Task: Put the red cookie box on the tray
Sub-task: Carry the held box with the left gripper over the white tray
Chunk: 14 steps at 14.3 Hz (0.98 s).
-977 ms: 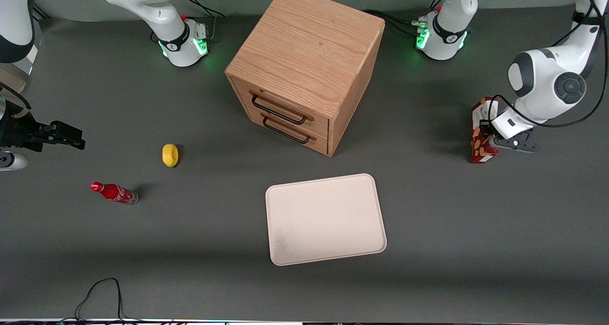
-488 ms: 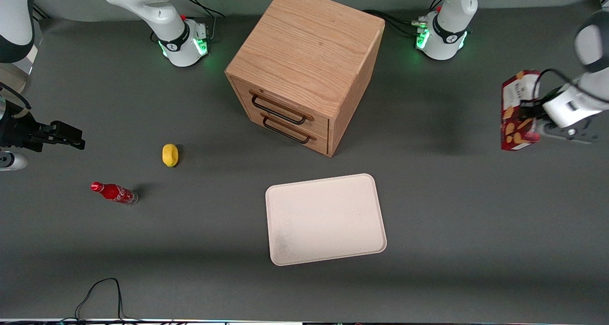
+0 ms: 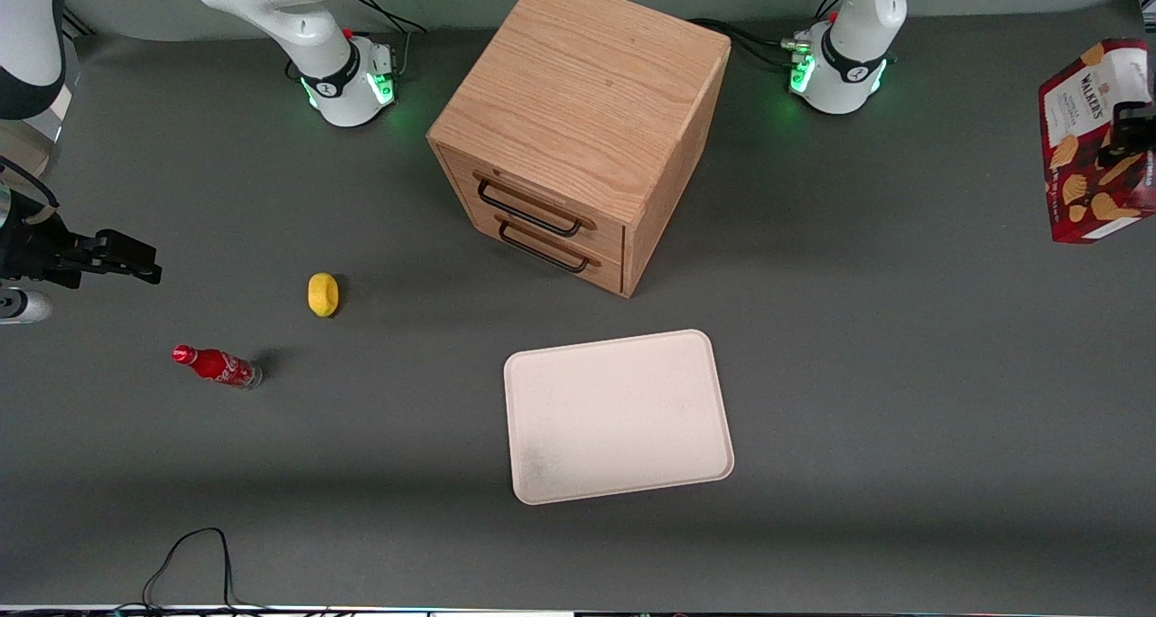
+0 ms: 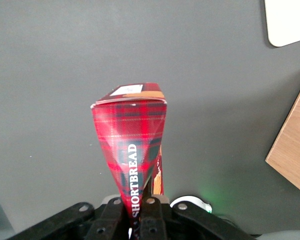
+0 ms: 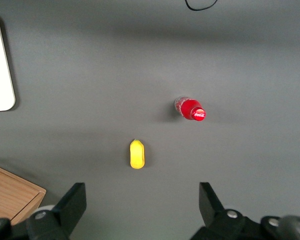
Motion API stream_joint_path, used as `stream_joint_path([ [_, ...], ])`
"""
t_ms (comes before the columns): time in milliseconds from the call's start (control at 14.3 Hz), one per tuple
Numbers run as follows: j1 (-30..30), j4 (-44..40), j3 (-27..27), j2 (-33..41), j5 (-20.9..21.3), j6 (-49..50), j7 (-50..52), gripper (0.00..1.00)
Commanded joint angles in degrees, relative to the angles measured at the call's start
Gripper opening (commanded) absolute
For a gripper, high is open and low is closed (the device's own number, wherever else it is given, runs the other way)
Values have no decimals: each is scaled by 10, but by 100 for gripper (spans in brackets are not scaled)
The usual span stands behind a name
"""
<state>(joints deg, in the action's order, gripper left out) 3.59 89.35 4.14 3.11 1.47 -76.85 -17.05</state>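
The red cookie box hangs in the air above the working arm's end of the table, its white panel and biscuit pictures facing the front camera. My gripper is shut on it and mostly cut off by the frame edge. In the left wrist view the fingers pinch the tartan box at its near end, well above the grey table. The cream-white tray lies flat, nearer to the front camera than the cabinet, with nothing on it. One corner of the tray shows in the wrist view.
A wooden two-drawer cabinet stands mid-table, its corner visible from the wrist. A yellow lemon-like object and a small red soda bottle lie toward the parked arm's end. A black cable loops at the table's front edge.
The gripper has lifted the cookie box off the table and carried it upward and outward toward the edge of the front view. Nothing else moved.
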Motion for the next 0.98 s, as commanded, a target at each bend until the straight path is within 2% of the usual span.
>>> stream_joint_path([
  [0, -7, -37, -4, -35, -1, 17, 17, 0],
  [209, -8, -44, -62, -56, -22, 7, 137, 0],
  [419, -11, -47, -165, -101, -24, -74, 283, 0],
  [488, -14, -65, -195, -137, -24, -105, 345, 0],
  [628, -48, -156, -232, -234, -9, -125, 456, 0],
  [837, -159, -352, -228, -404, 47, -126, 592, 0],
  [907, -181, -387, -226, -441, 63, -137, 605, 0],
])
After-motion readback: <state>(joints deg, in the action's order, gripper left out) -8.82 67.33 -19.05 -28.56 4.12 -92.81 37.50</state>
